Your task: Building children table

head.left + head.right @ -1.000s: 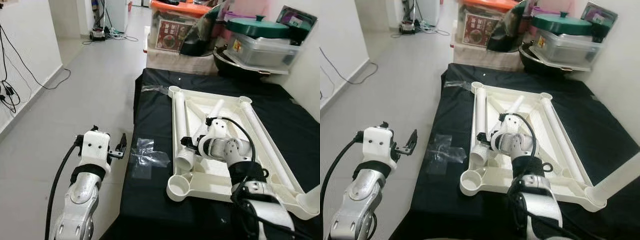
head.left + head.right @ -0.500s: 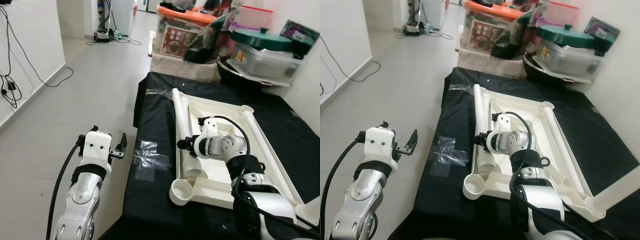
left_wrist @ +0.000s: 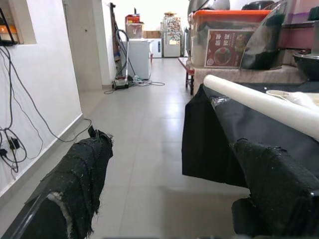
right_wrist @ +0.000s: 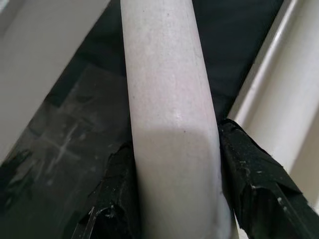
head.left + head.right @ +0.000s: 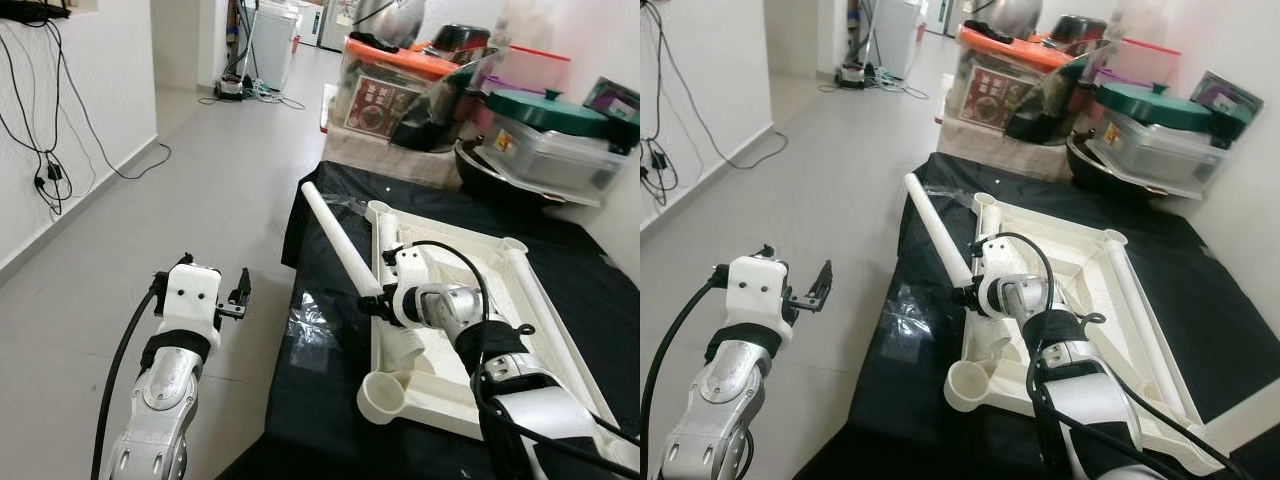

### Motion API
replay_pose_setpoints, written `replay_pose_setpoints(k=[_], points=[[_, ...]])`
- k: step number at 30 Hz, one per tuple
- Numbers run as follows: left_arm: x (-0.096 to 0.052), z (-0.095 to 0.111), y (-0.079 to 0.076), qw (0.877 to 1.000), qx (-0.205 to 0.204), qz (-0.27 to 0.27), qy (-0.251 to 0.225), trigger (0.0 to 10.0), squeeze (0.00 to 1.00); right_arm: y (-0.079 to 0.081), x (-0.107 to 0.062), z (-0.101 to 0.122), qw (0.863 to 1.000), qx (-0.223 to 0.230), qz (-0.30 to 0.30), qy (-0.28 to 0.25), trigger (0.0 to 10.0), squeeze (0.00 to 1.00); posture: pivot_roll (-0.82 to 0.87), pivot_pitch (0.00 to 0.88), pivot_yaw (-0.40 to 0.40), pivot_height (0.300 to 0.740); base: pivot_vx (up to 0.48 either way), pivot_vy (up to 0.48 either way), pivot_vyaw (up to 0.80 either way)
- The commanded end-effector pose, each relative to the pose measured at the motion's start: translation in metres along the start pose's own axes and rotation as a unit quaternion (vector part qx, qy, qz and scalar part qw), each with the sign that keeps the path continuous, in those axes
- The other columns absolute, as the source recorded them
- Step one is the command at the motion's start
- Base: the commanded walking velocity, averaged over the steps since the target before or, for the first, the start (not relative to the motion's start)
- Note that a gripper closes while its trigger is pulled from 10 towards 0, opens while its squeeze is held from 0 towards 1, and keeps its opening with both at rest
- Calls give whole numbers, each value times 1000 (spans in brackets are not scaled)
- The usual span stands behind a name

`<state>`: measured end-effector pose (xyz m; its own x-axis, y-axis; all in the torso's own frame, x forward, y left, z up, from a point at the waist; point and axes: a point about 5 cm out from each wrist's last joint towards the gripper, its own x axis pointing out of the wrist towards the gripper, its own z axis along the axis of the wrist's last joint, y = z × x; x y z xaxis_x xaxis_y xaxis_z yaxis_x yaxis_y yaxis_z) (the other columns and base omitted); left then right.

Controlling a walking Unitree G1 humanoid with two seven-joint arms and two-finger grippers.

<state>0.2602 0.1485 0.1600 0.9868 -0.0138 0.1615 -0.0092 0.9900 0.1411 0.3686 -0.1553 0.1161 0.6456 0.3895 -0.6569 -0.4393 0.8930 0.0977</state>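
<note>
Right hand (image 5: 372, 300): closed on the white table leg (image 5: 337, 240), fingers pressing both its sides
Table leg: lifted and tilted, its far end out past the upturned white children's table (image 5: 520, 300)
Children's table: lies on the black-covered tabletop (image 5: 320, 250)
Left hand (image 5: 241, 295): over the floor, fingers spread, holding nothing

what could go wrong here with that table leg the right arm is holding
The right gripper grips the white table leg near its lower end, so the long free end could lever and slip between the fingers. That free end overhangs the black cloth edge and could swing into the upturned tabletop or drop to the floor.
</note>
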Motion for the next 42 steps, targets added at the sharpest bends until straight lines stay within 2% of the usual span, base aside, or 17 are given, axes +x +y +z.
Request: replay_pose_setpoints(k=[1,3,5,6,7,8,9,11,12,14,17,24,26,28,30,36,42], points=[[-1,-2,-2,1000,4,-6,6,10000,0,6,-3,8,999,11,42,-29,0,0,83,0,-182,740,0,0,0],[-1,-2,-2,1000,4,-6,6,10000,0,6,-3,8,999,11,42,-29,0,0,83,0,-182,740,0,0,0],[-1,-2,-2,1000,3,-9,5,10000,0,33,-18,55,983,14,130,-131,0,0,87,0,-169,740,0,0,0],[-1,-2,-2,1000,3,-9,5,10000,0,33,-18,55,983,14,130,-131,0,0,87,0,-169,740,0,0,0],[-1,-1,-1,1000,1,-12,4,10000,0,47,-30,76,968,13,173,-183,0,0,87,0,-169,740,0,0,0],[-1,-1,-1,1000,1,-12,4,10000,0,47,-30,76,968,13,173,-183,0,0,87,0,-169,740,0,0,0],[-1,-1,-1,1000,-1,-14,3,10000,0,56,-42,92,953,9,200,-225,0,0,87,0,-168,740,0,0,0],[-1,-1,-1,1000,-1,-14,3,10000,0,56,-42,92,953,9,200,-225,0,0,87,0,-168,740,0,0,0],[-1,-1,-1,1000,-3,-16,2,10000,0,61,-51,105,940,7,218,-264,0,0,87,0,-168,740,0,0,0],[-1,-1,-1,1000,-3,-16,2,10000,0,61,-51,105,940,7,218,-264,0,0,87,0,-168,740,0,0,0],[-2,2,-6,999,-29,-35,-4,10000,0,68,-71,133,896,34,214,-388,0,0,87,0,-166,740,0,0,0],[-6,11,-18,987,-113,-111,-15,10000,0,85,-66,129,883,41,206,-420,0,0,93,0,-160,740,0,0,0],[-9,15,-24,978,-139,-152,-19,10000,0,96,-63,124,881,42,214,-421,0,0,101,0,-158,740,0,0,0],[-16,26,-35,953,-203,-224,-31,10000,0,117,-58,116,876,42,235,-419,0,0,111,0,-155,740,0,0,0],[-19,30,-37,943,-223,-243,-37,10000,0,122,-58,113,874,39,241,-419,0,0,112,0,-156,740,0,0,0],[-21,30,-41,926,-244,-287,-34,10000,0,137,-60,110,863,24,262,-431,0,0,114,0,-156,740,0,0,0],[-15,24,-38,931,-237,-277,-26,10000,0,150,-67,108,850,4,287,-442,0,0,108,0,-147,740,0,0,0]])
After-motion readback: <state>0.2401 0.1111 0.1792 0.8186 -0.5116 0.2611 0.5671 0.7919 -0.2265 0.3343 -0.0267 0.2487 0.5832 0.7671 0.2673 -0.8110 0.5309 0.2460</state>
